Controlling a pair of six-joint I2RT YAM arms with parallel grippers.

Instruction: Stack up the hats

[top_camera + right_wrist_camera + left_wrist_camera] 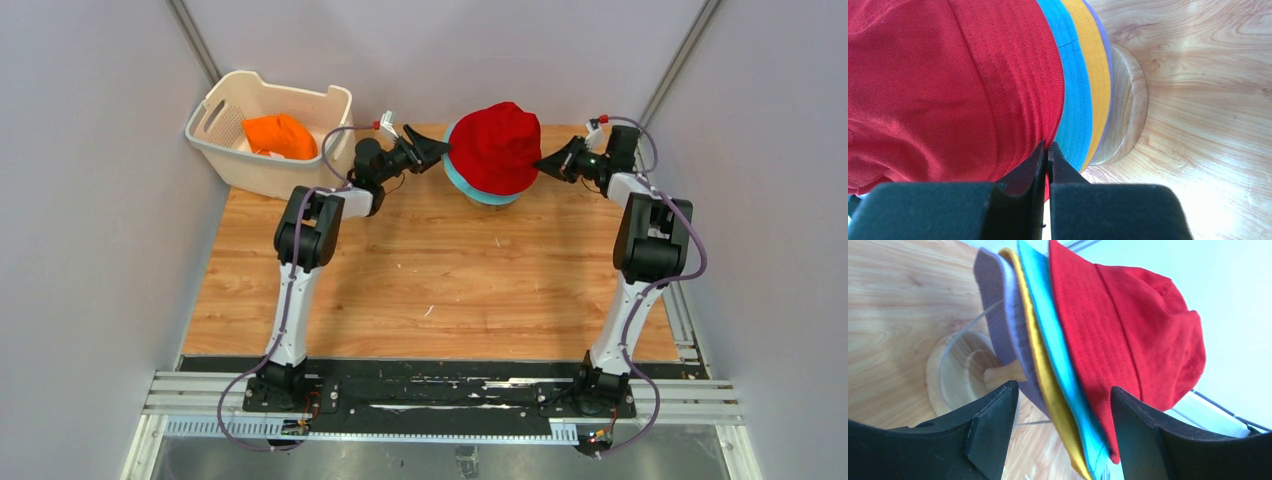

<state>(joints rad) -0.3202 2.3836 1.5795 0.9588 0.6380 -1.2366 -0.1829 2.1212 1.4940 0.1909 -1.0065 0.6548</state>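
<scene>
The red hat (497, 148) sits on top of a stack at the back middle of the table. In the left wrist view the brims show in layers: lavender hat (995, 305), yellow hat (1035, 350), teal hat (1048, 315), red hat (1128, 330). My left gripper (432, 150) is open at the stack's left side, with the brim edges between its jaws (1063, 390). My right gripper (545, 165) is shut on the red hat's brim (1048, 146) at the right side. The orange hat (280, 135) lies in the basket.
The stack rests on a clear plastic stand (955, 375), whose round base also shows in the right wrist view (1128, 100). A white perforated basket (260, 175) stands at the back left corner. Grey walls close in the table's back and sides.
</scene>
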